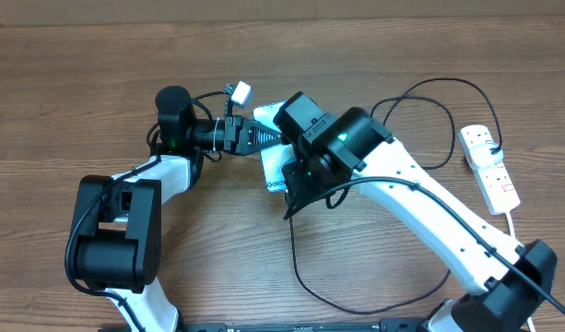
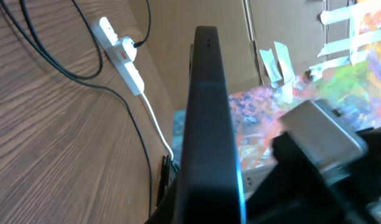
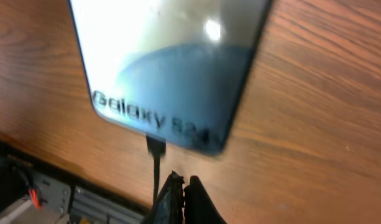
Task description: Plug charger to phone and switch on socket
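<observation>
The phone (image 1: 275, 171) is held up above the table's middle, its "Galaxy" end towards the front. My left gripper (image 1: 253, 136) is shut on its far part; in the left wrist view the phone (image 2: 206, 124) shows edge-on between the jaws. The right wrist view shows the phone (image 3: 171, 62) with the charger's plug tip (image 3: 155, 146) at its port end. My right gripper (image 3: 183, 185) is shut just behind the tip, with the thin cable running beside its left finger. The charger cable (image 1: 429, 92) loops back to the white socket (image 1: 489, 166), where its white plug head (image 2: 129, 43) sits in an outlet.
The socket's white cord (image 2: 154, 118) runs towards the table's front edge. The black charger cable also makes a wide loop (image 1: 305, 272) on the wood in front of the phone. A small white camera is mounted on the left wrist. The right arm (image 1: 420, 198) crosses the right half.
</observation>
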`<control>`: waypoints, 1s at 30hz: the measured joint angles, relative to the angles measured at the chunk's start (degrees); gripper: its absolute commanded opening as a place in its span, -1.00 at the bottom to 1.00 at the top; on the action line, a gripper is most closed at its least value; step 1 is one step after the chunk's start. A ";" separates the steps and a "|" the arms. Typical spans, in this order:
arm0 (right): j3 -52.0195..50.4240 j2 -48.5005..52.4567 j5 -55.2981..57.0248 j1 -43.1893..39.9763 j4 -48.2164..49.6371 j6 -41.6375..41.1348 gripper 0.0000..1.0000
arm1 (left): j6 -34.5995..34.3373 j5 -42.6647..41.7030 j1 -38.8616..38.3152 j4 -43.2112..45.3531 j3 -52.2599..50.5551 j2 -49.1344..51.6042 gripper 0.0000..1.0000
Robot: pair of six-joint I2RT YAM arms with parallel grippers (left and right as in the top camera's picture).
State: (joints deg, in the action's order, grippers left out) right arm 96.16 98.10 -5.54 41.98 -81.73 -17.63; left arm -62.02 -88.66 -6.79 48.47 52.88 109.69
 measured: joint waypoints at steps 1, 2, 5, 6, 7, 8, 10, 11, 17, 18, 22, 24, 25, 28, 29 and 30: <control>2.49 0.00 0.13 0.02 -2.93 -0.15 -0.92 | 0.39 -0.11 0.00 -0.02 0.00 0.00 -0.91; 3.96 0.04 0.09 0.02 -4.50 -0.35 -0.92 | 0.70 -0.31 0.00 0.00 0.00 0.00 -0.91; 11.72 -0.11 0.24 0.02 -12.00 -1.27 -0.80 | 1.18 -0.39 0.00 0.00 0.00 0.00 -0.91; 14.12 -0.35 0.24 0.00 -13.97 -1.77 -0.57 | 1.22 -0.50 0.00 0.02 0.00 0.00 -0.92; 15.47 -0.87 0.31 0.00 -14.73 -2.08 -0.32 | 1.22 -0.55 0.00 0.00 0.00 0.00 -0.92; 16.09 -1.68 0.35 0.00 -14.82 -2.40 0.24 | 1.22 -0.55 0.00 -0.02 0.00 0.00 -0.92; 16.33 -4.24 0.50 0.00 -15.26 -3.54 0.42 | 1.22 -0.55 0.00 -0.04 0.00 0.00 -0.92; 16.33 -5.57 0.59 0.02 -15.37 -4.07 0.45 | 1.22 -0.57 0.00 -0.09 0.00 0.00 -0.91; 16.31 -15.74 2.10 0.00 -15.32 -6.84 0.87 | 1.42 -0.55 0.00 -0.24 0.00 0.00 -0.92; 16.11 -17.70 2.40 0.02 -15.34 -7.41 0.93 | 1.42 -0.57 0.00 -0.26 0.00 0.00 -0.91; 9.05 -26.82 7.48 0.00 -13.81 -13.22 1.00 | 1.73 -0.59 0.00 -0.31 0.00 0.00 -0.91; 1.95 -29.88 9.68 0.00 -9.49 -15.93 0.99 | 1.86 -0.63 0.00 -0.37 0.00 0.00 -0.91; -1.95 -30.49 10.60 0.00 -6.45 -17.09 1.00 | 1.88 -0.63 0.00 -0.42 0.00 0.00 -0.91; -14.36 -29.05 10.78 0.15 5.42 -19.12 1.00 | 2.05 -0.76 0.00 -0.42 0.00 0.00 -0.92; -17.46 -27.82 10.34 0.28 8.07 -19.65 1.00 | 2.05 -0.72 0.00 -0.44 0.00 0.00 -0.91; -20.46 -26.23 10.14 0.57 9.94 -20.35 1.00 | 2.05 -0.74 0.00 -0.44 0.00 0.00 -0.91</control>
State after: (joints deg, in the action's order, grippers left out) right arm 75.70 71.88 4.60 42.54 -71.79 -37.98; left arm -59.96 -89.41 -6.79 48.03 52.88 109.69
